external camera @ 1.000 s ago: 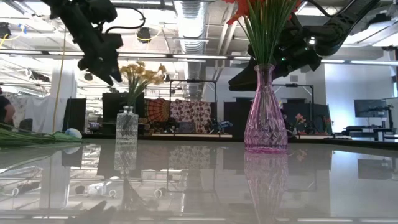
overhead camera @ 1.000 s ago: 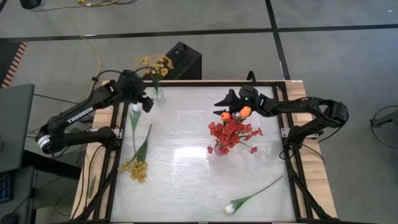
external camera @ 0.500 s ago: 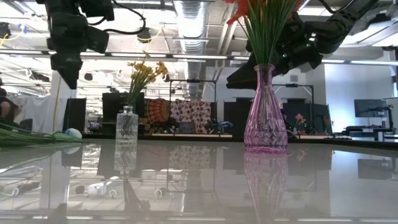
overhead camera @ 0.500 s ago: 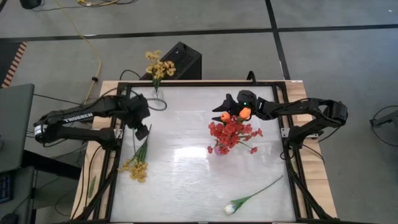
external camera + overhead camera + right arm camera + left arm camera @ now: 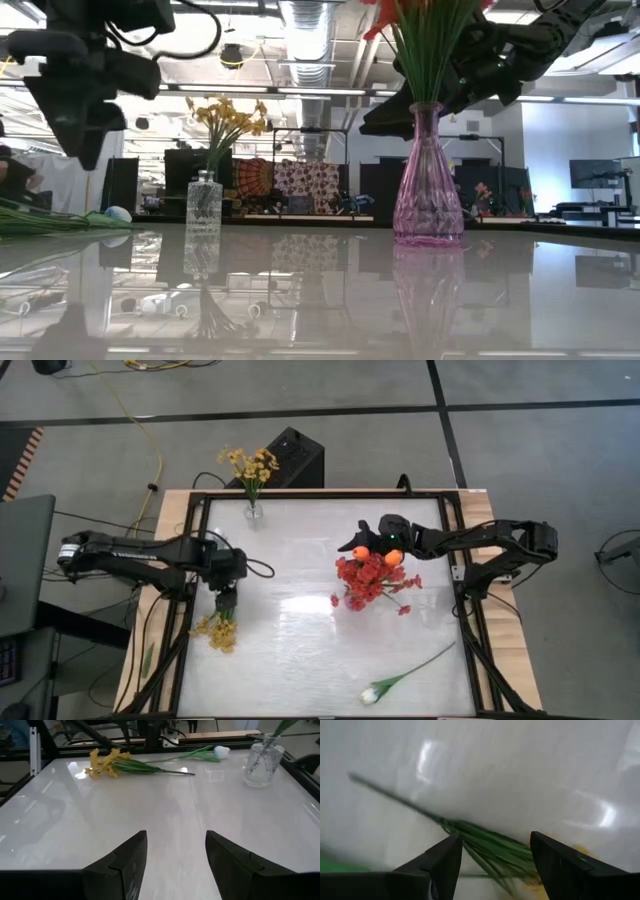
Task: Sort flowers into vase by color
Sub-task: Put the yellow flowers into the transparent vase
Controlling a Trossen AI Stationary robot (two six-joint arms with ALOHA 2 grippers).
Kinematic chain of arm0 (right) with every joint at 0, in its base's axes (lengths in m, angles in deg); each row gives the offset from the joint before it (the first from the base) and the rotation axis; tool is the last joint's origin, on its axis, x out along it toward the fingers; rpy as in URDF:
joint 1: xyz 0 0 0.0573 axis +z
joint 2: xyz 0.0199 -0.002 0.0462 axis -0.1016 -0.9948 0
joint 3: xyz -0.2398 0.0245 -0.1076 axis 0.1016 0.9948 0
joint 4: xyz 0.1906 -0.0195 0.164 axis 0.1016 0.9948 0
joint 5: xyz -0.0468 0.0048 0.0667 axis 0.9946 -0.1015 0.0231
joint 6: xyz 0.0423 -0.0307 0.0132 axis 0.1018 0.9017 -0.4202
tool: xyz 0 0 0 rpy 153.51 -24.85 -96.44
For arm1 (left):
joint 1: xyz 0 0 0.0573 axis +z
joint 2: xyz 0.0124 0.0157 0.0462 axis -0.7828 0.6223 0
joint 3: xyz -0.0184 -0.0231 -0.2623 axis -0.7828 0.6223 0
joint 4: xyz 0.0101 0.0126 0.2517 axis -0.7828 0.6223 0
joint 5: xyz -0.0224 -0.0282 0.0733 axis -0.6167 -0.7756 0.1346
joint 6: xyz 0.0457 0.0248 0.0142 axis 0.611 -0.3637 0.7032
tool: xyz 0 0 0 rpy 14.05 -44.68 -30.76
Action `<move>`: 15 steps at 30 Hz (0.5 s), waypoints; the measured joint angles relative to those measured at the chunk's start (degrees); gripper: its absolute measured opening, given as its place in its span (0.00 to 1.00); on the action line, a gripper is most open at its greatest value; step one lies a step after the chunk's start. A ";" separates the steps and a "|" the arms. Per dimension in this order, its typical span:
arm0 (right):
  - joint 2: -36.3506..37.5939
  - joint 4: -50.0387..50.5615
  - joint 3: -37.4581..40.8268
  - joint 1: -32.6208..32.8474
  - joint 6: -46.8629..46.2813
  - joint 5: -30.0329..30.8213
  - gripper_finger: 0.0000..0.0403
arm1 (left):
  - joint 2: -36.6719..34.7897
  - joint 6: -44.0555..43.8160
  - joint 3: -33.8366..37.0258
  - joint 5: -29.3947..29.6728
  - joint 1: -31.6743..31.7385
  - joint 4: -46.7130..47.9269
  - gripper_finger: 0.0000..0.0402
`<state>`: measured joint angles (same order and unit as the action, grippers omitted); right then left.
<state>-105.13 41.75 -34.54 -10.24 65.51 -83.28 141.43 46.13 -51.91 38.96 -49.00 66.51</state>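
A yellow spray (image 5: 218, 628) lies flat on the table near its left edge. My left gripper (image 5: 225, 603) hangs open just above its green stalk (image 5: 485, 837), a finger on either side; whether it touches, I cannot tell. A clear vase (image 5: 253, 512) at the far left holds yellow sprays. A pink vase (image 5: 428, 195) holds red sprays (image 5: 370, 575) and two orange tulips (image 5: 393, 557). My right gripper (image 5: 350, 546) is open beside those flowers on their far side, with nothing between its fingers (image 5: 130, 860). One white tulip (image 5: 372, 695) lies near the near edge.
Another white tulip (image 5: 220, 751) lies by the table's left edge, close to the yellow spray (image 5: 107, 762). A dark metal frame (image 5: 470, 640) runs around the white table top. The middle of the table between the two vases is bare.
My left gripper has left the clear vase at the far left, swung toward the near edge and come down over the yellow spray lying on the table. The yellow sprays stay standing in the clear vase. My right gripper has stayed close to the pink vase's flowers.
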 joint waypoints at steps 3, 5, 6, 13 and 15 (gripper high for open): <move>0.00 0.00 0.01 0.88 0.00 0.04 0.57 | 0.45 10.30 0.00 0.73 -1.88 -1.48 0.56; 0.00 -0.04 0.02 1.55 0.00 0.04 0.57 | 0.96 11.89 0.00 0.54 -2.73 -1.78 0.56; 0.00 -0.04 0.02 1.72 0.00 0.05 0.57 | 1.37 12.16 -0.02 0.58 -2.89 -1.58 0.56; 0.00 -0.02 0.02 3.10 0.03 0.07 0.57 | 6.40 8.81 -0.02 -7.81 -3.29 -12.04 0.56; 0.00 -0.02 0.02 3.12 0.04 0.06 0.57 | 7.60 8.62 -0.17 -9.01 -3.25 -18.20 0.56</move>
<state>-105.13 41.73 -34.52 -7.12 65.56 -83.21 149.03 54.75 -52.08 29.95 -52.25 48.31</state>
